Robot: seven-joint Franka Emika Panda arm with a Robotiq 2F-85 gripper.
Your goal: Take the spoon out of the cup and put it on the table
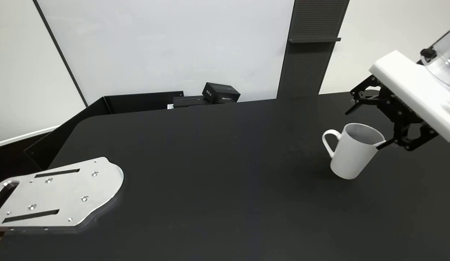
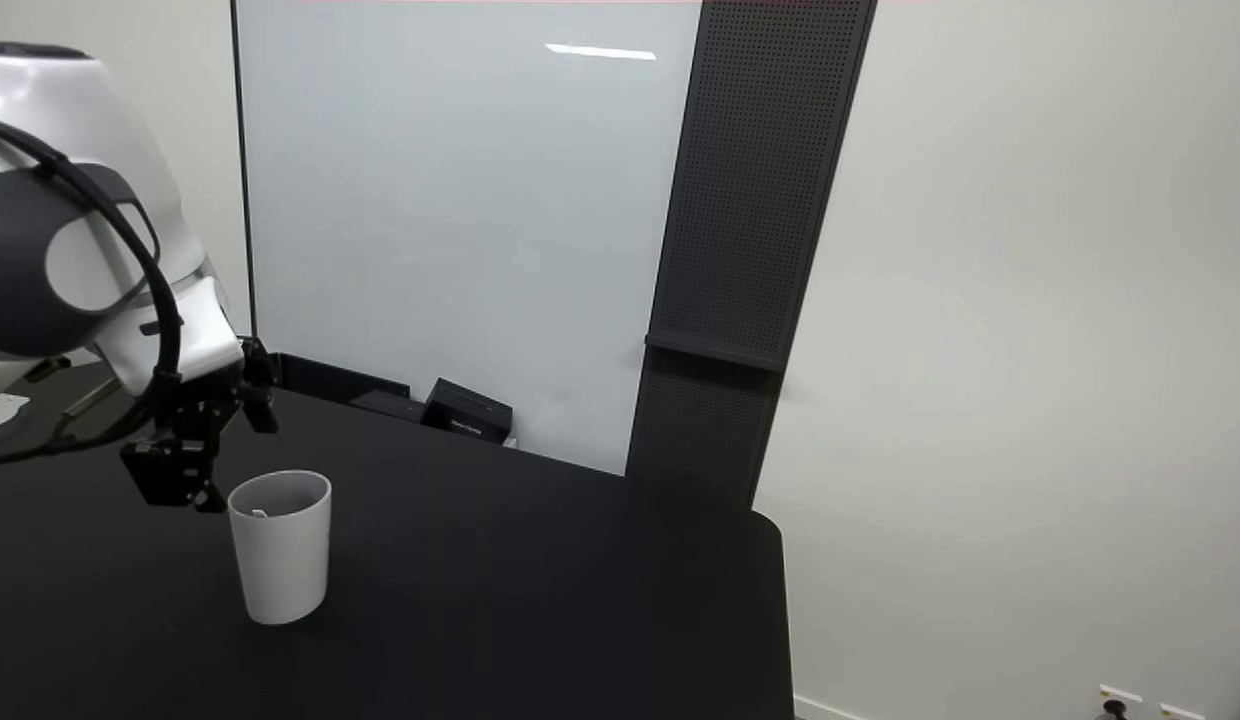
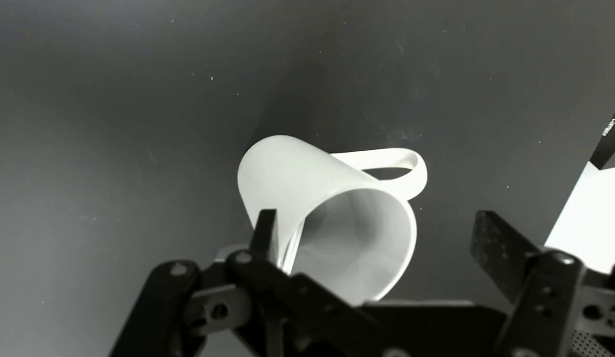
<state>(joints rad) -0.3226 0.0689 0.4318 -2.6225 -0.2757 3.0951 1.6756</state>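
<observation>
The small white spoon with a thin straight handle [image 3: 293, 248] is in the plain white ceramic mug with a loop handle [image 3: 292, 171], so the step in hand looks to be lining up the grasp, with lift and setting-down not yet done. Taking each picture as a clock with twelve at its top, the wrist view shows a strip of the spoon against the inner wall at nine o'clock of the mug's mouth, running down towards eight; its bowl cannot be made out. In an exterior view its end shows over the rim at four o'clock, just beside a fingertip [image 1: 387, 144]. The jaws of the black jointed Robotiq gripper [image 1: 364, 129] stand wide apart, holding nothing: in the wrist view one finger is at nine, by the spoon, the other at three, off the rim; any contact I cannot judge. The next move probably calls for a shift so both fingers flank the spoon alone, then closing and drawing it out over the large matte black tabletop [image 1: 196, 174] that bears the upright mug. The mug's own wall is the likely obstacle. From the mug in an exterior view, a flat silvery metal plate [image 1: 65, 186] lies just below nine o'clock, a small black box [image 1: 221, 93] at ten and a dark perforated panel [image 1: 312, 50] past eleven, all seemingly out of the way.
</observation>
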